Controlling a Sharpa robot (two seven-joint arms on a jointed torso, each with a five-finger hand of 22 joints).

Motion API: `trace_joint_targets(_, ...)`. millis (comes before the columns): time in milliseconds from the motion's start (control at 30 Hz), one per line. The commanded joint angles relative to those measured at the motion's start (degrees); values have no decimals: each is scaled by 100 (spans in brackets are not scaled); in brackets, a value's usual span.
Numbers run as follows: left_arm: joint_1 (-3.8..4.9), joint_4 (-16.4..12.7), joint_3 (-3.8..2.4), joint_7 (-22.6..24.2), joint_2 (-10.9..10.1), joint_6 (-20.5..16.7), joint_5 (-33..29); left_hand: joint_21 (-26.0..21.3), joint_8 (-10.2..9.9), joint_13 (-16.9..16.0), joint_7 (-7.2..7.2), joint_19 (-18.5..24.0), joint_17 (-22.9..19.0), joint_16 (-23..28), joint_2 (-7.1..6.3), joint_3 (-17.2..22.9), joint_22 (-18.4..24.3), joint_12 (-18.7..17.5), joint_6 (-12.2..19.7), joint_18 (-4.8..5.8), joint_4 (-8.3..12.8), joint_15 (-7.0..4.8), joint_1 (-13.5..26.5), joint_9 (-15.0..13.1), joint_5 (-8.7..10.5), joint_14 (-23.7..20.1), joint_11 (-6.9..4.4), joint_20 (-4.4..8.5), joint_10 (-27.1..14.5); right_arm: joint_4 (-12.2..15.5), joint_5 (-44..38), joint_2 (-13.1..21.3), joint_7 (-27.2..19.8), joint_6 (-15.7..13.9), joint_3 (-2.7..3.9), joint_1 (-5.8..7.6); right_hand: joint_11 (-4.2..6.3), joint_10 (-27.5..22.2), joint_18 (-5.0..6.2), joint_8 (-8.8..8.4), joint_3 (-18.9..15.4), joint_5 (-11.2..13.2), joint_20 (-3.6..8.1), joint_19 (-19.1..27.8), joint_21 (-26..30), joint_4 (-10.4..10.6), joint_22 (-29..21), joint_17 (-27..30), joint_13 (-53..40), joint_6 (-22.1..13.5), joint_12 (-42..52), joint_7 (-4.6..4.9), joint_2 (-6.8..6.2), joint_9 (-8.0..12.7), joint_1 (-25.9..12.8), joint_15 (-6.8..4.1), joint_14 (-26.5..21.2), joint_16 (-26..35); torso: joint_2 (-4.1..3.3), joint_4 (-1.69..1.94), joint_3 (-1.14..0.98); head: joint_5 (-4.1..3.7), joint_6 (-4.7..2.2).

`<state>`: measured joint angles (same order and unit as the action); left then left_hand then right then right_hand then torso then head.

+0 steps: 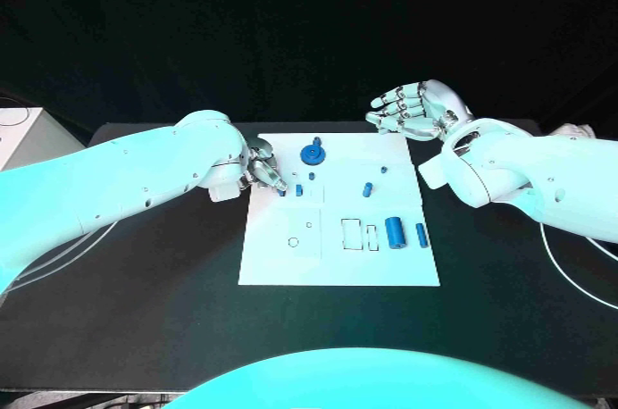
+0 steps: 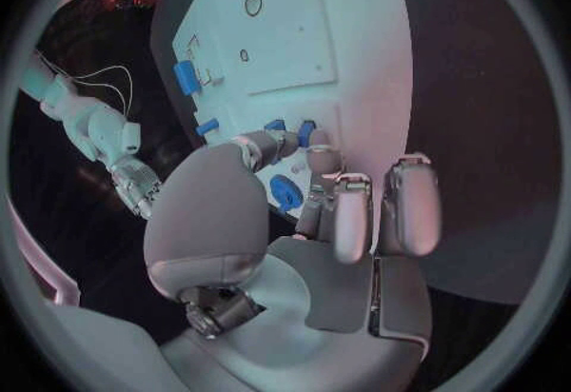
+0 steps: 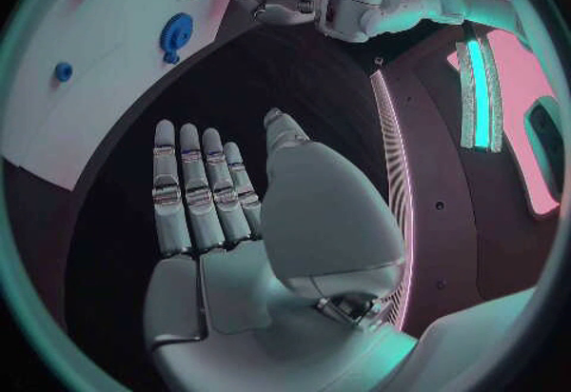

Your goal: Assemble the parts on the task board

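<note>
My left hand (image 1: 263, 172) is pinching a small blue peg (image 1: 282, 190) at the white board's (image 1: 338, 266) left edge. My right hand (image 1: 413, 108) is hovering open past its far corner, holding nothing.

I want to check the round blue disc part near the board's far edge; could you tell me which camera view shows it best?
The head view: the round blue disc part sits unobstructed on the task board, seen from above. The right wrist view shows it clearly too, though at a slant. In the left wrist view it shows whole, in the gap between the left hand's thumb and fingers.
</note>
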<state>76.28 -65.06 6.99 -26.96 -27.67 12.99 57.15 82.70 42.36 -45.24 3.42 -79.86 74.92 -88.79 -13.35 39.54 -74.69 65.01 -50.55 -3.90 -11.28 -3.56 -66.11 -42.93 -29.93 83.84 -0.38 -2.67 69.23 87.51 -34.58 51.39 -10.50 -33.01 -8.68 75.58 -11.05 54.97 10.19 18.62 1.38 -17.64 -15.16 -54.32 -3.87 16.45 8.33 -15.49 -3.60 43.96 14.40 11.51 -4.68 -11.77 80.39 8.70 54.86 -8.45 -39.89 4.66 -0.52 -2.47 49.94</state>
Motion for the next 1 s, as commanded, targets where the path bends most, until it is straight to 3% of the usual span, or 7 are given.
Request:
trace_joint_targets(33,-14,13,20,21,29,218,30,23,21,6,14,-21,1331,-26,56,1101,-6,-6,-38,32,1141,-44,10,5,-36,560,-38,18,-9,11,-13,3,-39,60,3,-1,-5,23,28,-27,29,-25,1,22,18,-2,-5,9,1,42,-26,310,-25,5,-5,26,12,32,2,4,2,-11,6)
trace_joint_targets(733,-24,122,202,-75,114,66,81,-13,3,35,26,28,1340,-30,77,1046,60,-29,-25,18,1117,-34,93,9,30,563,-25,16,-13,19,-12,1,-42,69,3,0,-6,30,29,-32,33,-25,-1,33,19,-3,-18,22,1,45,-38,310,-28,8,-8,28,18,39,3,12,10,-28,6)
trace_joint_targets(1000,-29,154,218,-77,119,-1,84,-58,16,58,-26,61,1314,-14,111,579,102,-56,54,10,974,-39,304,-33,113,553,-51,12,11,21,-8,3,-42,76,3,0,-6,31,29,-33,35,-25,-2,35,19,-3,-22,27,1,46,-42,311,-28,9,-10,28,19,41,6,15,10,-29,6)
